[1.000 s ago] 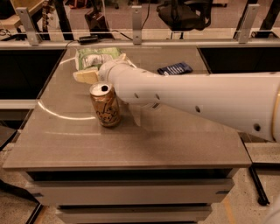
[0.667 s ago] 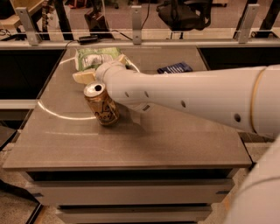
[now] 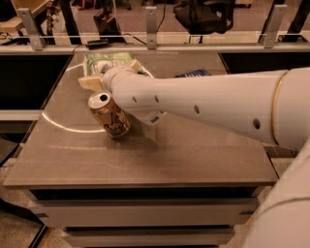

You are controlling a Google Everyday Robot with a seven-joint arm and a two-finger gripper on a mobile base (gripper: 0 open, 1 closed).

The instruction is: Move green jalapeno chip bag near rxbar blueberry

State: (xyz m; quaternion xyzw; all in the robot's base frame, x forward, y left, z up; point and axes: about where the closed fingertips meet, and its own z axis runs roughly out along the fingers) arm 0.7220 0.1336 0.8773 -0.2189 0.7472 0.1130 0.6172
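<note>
Nearest the camera, bottom right, a white robot body part (image 3: pixel 286 213) blocks the corner. Below the front edge of the table (image 3: pixel 145 160) sit pale drawer fronts (image 3: pixel 145 208). Tabletop is grey-brown, matte, with a thin bright curved reflection (image 3: pixel 58 123) on its left side. Mid-table, a tan-gold drink can (image 3: pixel 109 115) is tilted, open top facing up-left, body touching the underside of the white arm (image 3: pixel 208 104). That arm enters from the right and runs across the table to the back left. The gripper (image 3: pixel 99 77) is at the arm's far end, at the back left of the table, right at the near edge of the green jalapeno chip bag (image 3: pixel 104 62); a cream-tan part of it shows just beside the bag. It is fully open, and does not have hold of the bag. Bag lies at the back-left of the table, partly covered by the arm. The rxbar blueberry (image 3: pixel 194 73) lies at the back, right of center, with only a dark-blue strip showing above the arm, well apart from the bag. Dark panels (image 3: pixel 24 82) flank the table. Behind runs a pale rail (image 3: pixel 193 48) with metal posts (image 3: pixel 151 22), then a black office chair (image 3: pixel 203 14) on a reddish floor.
</note>
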